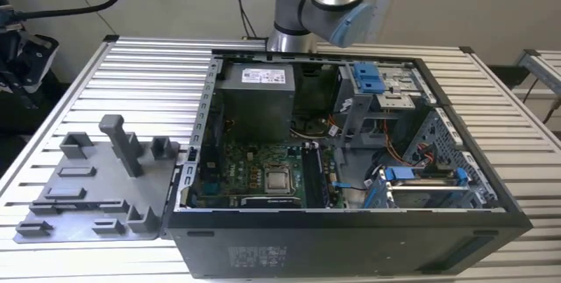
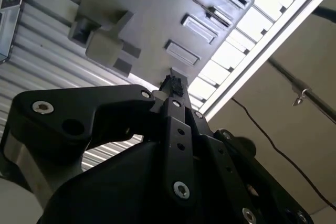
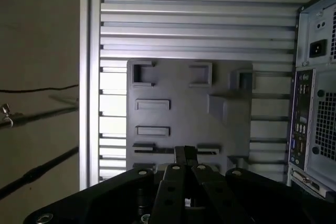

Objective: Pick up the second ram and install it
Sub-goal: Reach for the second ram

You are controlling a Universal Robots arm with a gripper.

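Observation:
My gripper [image 3: 185, 153] hangs well above the grey fixture tray [image 3: 184, 119], which lies on the slatted table beside the open computer case [image 1: 351, 165]. Its fingers are shut together, and I see nothing between them in either wrist view, where the fingertips [image 2: 173, 85] point down at the tray. A thin dark strip [image 3: 153, 150] runs edge-on across a slot of the tray and looks like the second ram. The fingertips cover its middle. The tray [image 1: 88, 184] sits at the exterior view's left of the case.
Inside the case I see the motherboard [image 1: 263, 178] with black memory slot rails [image 1: 313, 174], a power supply [image 1: 254, 92] and blue drive clips [image 1: 368, 76]. A tall post [image 1: 118, 142] rises from the tray. The arm's base [image 1: 316, 7] stands behind the case.

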